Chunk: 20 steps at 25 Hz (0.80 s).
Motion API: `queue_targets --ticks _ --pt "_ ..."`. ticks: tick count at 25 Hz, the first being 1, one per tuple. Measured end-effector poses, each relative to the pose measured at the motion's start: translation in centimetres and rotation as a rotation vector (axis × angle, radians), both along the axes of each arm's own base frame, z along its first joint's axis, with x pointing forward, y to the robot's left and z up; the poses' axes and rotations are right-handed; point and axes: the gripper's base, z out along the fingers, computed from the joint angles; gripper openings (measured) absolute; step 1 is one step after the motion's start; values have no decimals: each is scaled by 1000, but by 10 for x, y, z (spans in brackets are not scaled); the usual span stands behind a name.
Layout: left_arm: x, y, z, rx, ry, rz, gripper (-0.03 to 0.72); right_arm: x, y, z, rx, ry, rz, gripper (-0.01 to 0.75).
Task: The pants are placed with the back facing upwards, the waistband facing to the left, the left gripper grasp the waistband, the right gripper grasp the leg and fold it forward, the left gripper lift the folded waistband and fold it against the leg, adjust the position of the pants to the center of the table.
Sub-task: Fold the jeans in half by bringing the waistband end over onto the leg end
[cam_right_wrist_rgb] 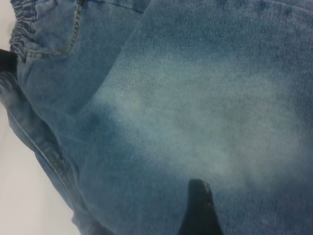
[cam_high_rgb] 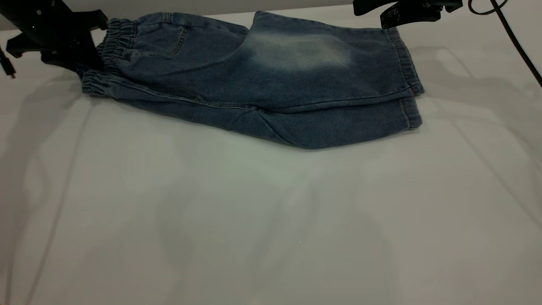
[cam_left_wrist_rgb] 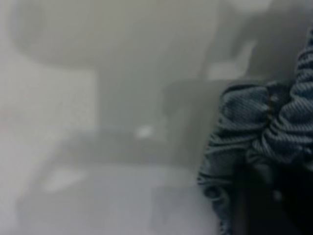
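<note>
The worktop (cam_high_rgb: pixel 237 220) is a plain pale grey-white sheet, bare across the whole near half and crossed only by soft shadows. The pants (cam_high_rgb: pixel 262 80) lie at about twelve o'clock on it, close to the far edge, already folded lengthwise so that one leg lies on top of the other. The leg (cam_high_rgb: pixel 305 55) with the pale faded oval is on top, its hem toward three o'clock. The waistband (cam_high_rgb: pixel 114 46) points to nine o'clock. The left gripper (cam_high_rgb: pixel 91 59) sits low at the ten o'clock corner, its jaws closed on the ruched waistband; the left wrist view shows gathered denim bunched against a dark finger. The right gripper (cam_high_rgb: pixel 391 15) hangs at one o'clock, above the hem end; whether its jaws are wide or narrow I cannot tell.
</note>
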Motion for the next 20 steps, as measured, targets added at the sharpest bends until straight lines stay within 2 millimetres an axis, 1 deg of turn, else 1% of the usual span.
queue_targets --ticks 1,2,3,5,9,11,13,16,20 --pt "0 0 1 5 -2 -3 102 0 0 0 4 0 -4 442" --pt "0 0 2 5 -4 -2 73 0 1 1 13 1 -9 442" --pt "0 0 4 5 -8 -2 62 0 5 1 16 0 -8 442" --pt "1 0 12 5 -22 -3 61 -1 15 2 32 0 -7 442" --pt "6 0 34 -2 -43 -17 61 3 38 8 7 -49 13 442" --pt "9 -1 45 -6 -51 -25 61 3 55 14 -17 -77 59 442" --pt "11 -2 53 -10 -52 -34 61 7 70 20 -38 -102 70 442" --pt "12 -2 59 -16 -44 -42 61 12 91 22 -82 -103 103 442" --pt "12 -2 60 -17 -40 -45 61 16 116 16 -153 -58 171 442"
